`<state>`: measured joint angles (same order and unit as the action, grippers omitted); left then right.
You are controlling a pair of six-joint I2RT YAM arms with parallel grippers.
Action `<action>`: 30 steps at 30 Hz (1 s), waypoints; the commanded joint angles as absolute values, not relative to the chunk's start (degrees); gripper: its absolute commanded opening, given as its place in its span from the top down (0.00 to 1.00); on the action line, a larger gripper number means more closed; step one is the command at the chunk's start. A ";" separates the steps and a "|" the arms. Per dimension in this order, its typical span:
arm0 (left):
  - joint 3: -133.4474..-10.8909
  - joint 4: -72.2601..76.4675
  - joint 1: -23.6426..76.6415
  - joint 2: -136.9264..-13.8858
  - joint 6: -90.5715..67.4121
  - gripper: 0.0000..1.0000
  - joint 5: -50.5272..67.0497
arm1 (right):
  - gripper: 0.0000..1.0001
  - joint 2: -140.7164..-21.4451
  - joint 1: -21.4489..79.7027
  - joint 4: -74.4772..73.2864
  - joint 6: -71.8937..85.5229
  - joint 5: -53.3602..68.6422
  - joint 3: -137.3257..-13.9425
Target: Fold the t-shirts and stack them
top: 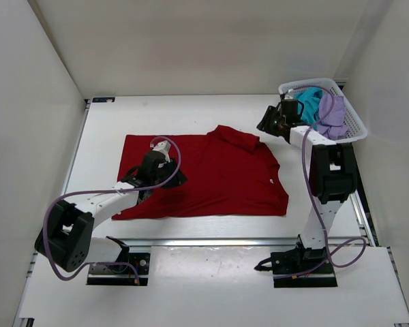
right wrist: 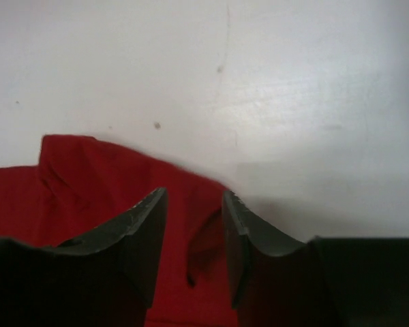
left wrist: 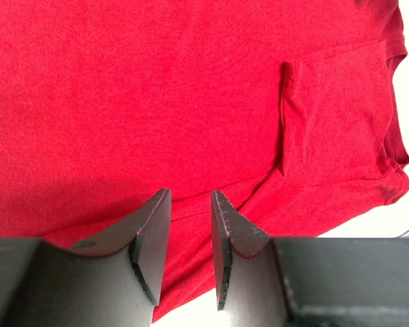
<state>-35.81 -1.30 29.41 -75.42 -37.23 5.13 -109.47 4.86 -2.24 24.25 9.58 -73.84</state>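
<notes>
The dark red t-shirt (top: pixel 225 178) lies spread flat across the middle of the table, with one part folded over at its far edge (top: pixel 236 139). My left gripper (top: pixel 176 178) hovers over the shirt's left half. In the left wrist view its jaws (left wrist: pixel 191 193) stand open above red cloth (left wrist: pixel 157 88), with nothing between them. My right gripper (top: pixel 267 122) is by the shirt's far right corner, next to the basket. It is open (right wrist: pixel 194 193) over the red shirt's edge (right wrist: pixel 88 184) and holds nothing. The teal t-shirt (top: pixel 310 101) and the lavender t-shirt (top: pixel 335 116) lie bunched in the basket.
A white mesh basket (top: pixel 307 84) stands at the back right corner of the table, close behind the right gripper. White walls close in the table on three sides. Bare white tabletop (right wrist: pixel 259 82) shows beyond the shirt's edge.
</notes>
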 commanded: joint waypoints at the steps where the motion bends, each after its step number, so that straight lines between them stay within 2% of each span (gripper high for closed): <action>1: -34.98 -0.97 28.92 -72.95 -36.21 0.59 4.66 | 0.64 -112.93 4.83 -5.44 23.82 13.79 -79.80; 9: -37.00 -2.37 27.15 -72.77 -35.51 0.59 4.84 | 0.63 -112.76 5.01 -4.13 29.00 12.83 -74.54; 15: -35.86 -1.15 27.86 -73.56 -36.12 0.59 5.44 | 0.64 -115.66 5.10 -5.36 28.83 15.81 -78.04; 18: -35.42 -0.97 27.86 -73.56 -35.86 0.59 5.10 | 0.68 -116.54 5.54 -4.49 28.92 15.64 -78.84; 20: -35.42 -0.88 27.95 -73.91 -36.30 0.59 5.36 | 0.78 -116.37 6.15 -4.74 28.04 13.64 -79.62; 26: -35.42 -0.70 29.35 -75.50 -36.39 0.59 5.27 | 0.74 -118.56 9.67 -10.62 22.59 5.55 -85.77; 30: -36.04 -0.71 29.44 -75.67 -36.30 0.60 5.53 | 0.72 -117.60 9.49 -10.55 22.24 3.52 -85.08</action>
